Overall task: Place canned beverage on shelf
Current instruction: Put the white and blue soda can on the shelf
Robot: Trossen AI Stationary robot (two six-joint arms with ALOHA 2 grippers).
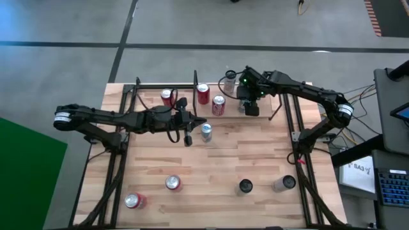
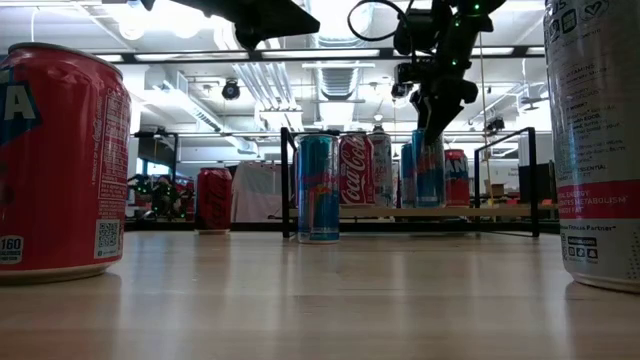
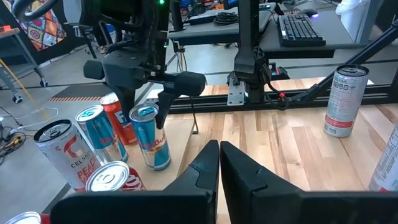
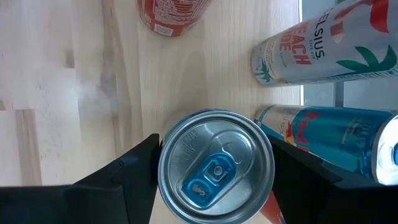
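Two fingers of the right gripper (image 4: 214, 171) stand apart, one on each side of a blue-tabbed can (image 4: 216, 165) standing upright on the shelf (image 4: 74, 74); contact cannot be confirmed. Adjacent cans read "CELSIUS" (image 4: 323, 53) and Red Bull (image 4: 329, 134); a Coca-Cola can (image 2: 357, 168) stands nearby. The left gripper (image 3: 219, 163), fingers together, hovers over the table (image 1: 223, 163) centre near a blue can (image 1: 206, 131). Loose cans stand on the light plank tabletop. Background: workshop with ceiling lights, keyboard (image 3: 301, 28).
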